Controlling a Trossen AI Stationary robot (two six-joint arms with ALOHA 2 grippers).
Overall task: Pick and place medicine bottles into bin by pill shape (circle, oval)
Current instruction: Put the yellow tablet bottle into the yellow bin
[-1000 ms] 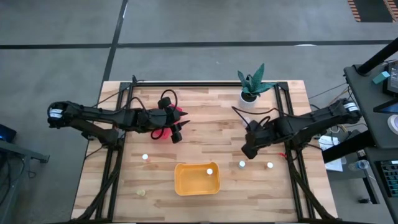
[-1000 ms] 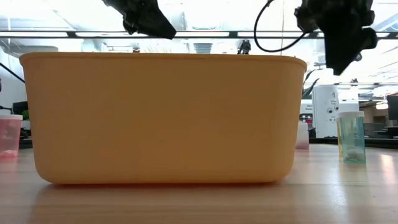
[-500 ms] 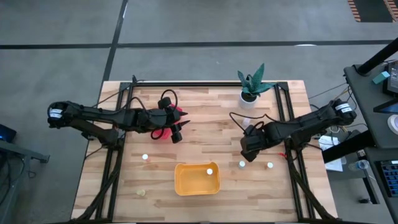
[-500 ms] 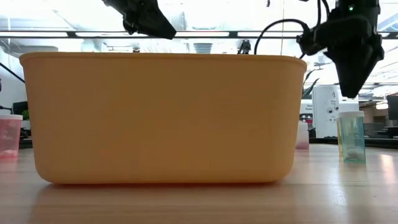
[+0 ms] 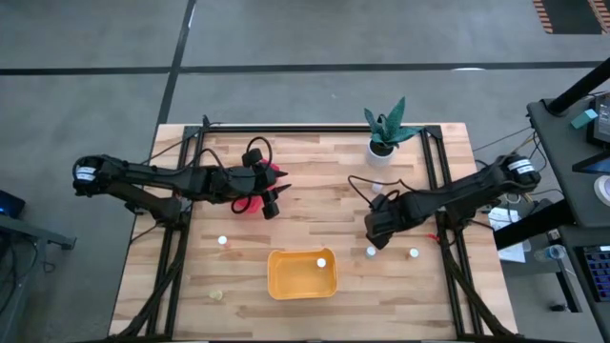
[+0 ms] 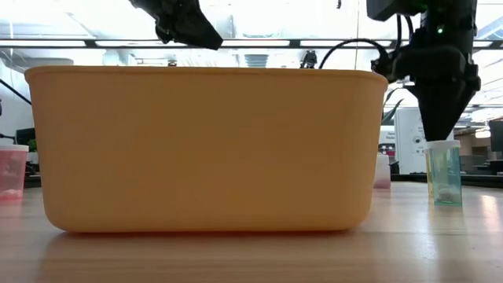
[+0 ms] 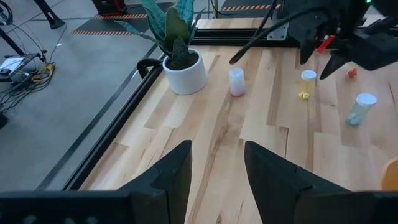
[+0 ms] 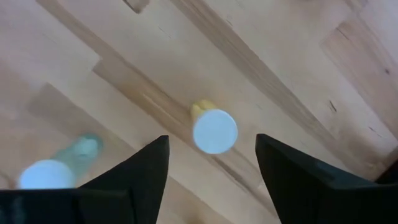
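Bottle (image 8: pixel 214 130): upright, white cap, well back from the table's (image 5: pixel 324 205) front edge, right of the yellow tub (image 5: pixel 302 273).
Right gripper (image 5: pixel 375 237): directly above this bottle, fingers spread, empty.
Left gripper (image 5: pixel 272 203): over the red tub (image 5: pixel 274 170), fingers apart, empty.

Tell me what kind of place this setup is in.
Probably a robotics lab or workshop. The wooden table sits in a black metal frame on a bare grey concrete floor, hazard-striped tape marks the floor, and loose cables lie near it. A desk with equipment stands beside the right arm.
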